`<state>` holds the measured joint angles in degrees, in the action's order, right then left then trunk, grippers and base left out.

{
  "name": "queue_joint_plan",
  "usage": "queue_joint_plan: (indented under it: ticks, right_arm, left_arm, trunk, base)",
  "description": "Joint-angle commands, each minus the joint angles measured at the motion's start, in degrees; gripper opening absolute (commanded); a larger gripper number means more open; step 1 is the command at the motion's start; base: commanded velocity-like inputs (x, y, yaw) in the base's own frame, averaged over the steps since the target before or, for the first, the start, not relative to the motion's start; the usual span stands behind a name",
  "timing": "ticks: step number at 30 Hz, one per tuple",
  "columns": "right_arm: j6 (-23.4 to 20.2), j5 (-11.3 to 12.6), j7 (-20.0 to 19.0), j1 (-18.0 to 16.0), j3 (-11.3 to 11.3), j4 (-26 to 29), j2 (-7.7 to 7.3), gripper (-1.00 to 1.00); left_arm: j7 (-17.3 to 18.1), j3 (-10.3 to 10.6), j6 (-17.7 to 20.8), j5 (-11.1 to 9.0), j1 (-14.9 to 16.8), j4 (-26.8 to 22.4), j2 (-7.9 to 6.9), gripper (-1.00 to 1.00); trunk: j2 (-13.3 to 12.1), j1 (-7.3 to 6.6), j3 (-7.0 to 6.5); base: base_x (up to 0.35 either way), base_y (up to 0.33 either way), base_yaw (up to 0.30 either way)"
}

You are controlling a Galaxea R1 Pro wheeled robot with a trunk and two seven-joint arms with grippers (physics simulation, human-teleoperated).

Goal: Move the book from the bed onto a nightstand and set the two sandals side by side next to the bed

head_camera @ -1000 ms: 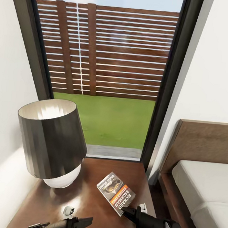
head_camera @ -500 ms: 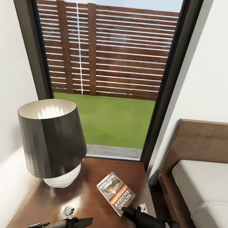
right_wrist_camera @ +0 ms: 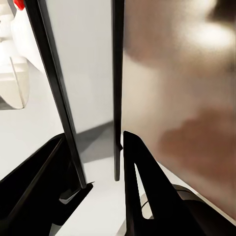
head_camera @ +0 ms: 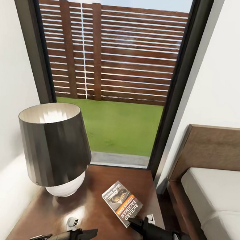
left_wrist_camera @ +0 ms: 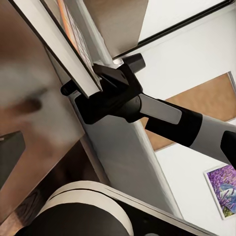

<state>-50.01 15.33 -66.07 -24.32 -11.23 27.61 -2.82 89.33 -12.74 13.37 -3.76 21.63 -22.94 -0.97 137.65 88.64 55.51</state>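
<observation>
The book (head_camera: 122, 204) is held up above the glossy dark nightstand (head_camera: 96, 220), cover up, near its right front part. My right gripper (head_camera: 139, 220) grips the book's near corner with its fingers on both sides of the book. From the left wrist view the book's (left_wrist_camera: 54, 37) white page edge sits right at the right gripper (left_wrist_camera: 105, 83). My left gripper (head_camera: 81, 228) is open over the nightstand's front edge, holding nothing. The bed (head_camera: 215, 194), with its white mattress, stands to the right. The sandals are out of view.
A lamp (head_camera: 54, 147) with a dark shade and white base takes up the nightstand's left half. A tall dark-framed window (head_camera: 112, 79) rises behind it, and white walls close both sides. The wooden headboard (head_camera: 215, 150) is at the right.
</observation>
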Motion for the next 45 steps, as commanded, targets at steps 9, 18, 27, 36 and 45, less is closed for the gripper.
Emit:
queue_joint_plan:
  ticks: [9,18,27,36,45]
  right_arm:
    - [-0.27,0.05,-0.11,-0.03,-0.1,-0.01,0.01,-1.0]
    - [-0.27,0.05,-0.11,-0.03,-0.1,-0.01,0.01,-1.0]
    - [-0.27,0.05,-0.11,-0.03,-0.1,-0.01,0.01,-1.0]
    - [-0.27,0.05,-0.11,-0.03,-0.1,-0.01,0.01,-1.0]
    - [-0.27,0.05,-0.11,-0.03,-0.1,-0.01,0.01,-1.0]
  left_arm:
    - [0.23,-0.09,0.6,0.07,0.03,0.0,0.01,1.0]
    - [0.23,-0.13,0.6,0.07,0.04,0.0,0.01,1.0]
    - [0.23,-0.16,0.55,0.05,0.06,0.0,0.01,1.0]
    - [0.23,-0.15,0.6,0.07,0.07,0.0,0.01,1.0]
    - [0.23,-0.17,0.6,0.07,0.03,0.0,0.01,1.0]
  trunk:
    - [0.02,-0.01,0.05]
    - [1.22,0.65,0.59]
    - [1.22,0.65,0.59]
    - [2.03,1.09,0.95]
    - [2.03,1.09,0.95]
  base:
    - [0.0,0.0,0.0]
    - [0.0,0.0,0.0]
    - [0.0,0.0,0.0]
    - [0.0,0.0,0.0]
    - [0.0,0.0,0.0]
